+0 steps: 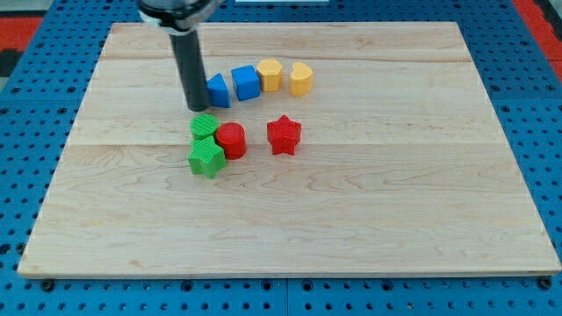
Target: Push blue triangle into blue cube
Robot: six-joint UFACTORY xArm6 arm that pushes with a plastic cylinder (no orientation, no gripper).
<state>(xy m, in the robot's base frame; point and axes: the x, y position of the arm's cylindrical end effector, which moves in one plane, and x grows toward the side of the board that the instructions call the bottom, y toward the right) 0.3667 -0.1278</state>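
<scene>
The blue triangle (219, 90) lies on the wooden board near the view's top, left of centre. The blue cube (246, 82) sits just to its right, a small gap between them. My tip (197, 107) is at the lower end of the dark rod, right at the triangle's left side, touching or nearly touching it. The rod hides part of the triangle's left edge.
Two yellow blocks (270, 75) (301, 79) stand in a row right of the blue cube. Below are a green round block (205, 125), a green star (206, 159), a red cylinder (232, 140) and a red star (284, 134). The board's edge (290, 274) runs along the bottom.
</scene>
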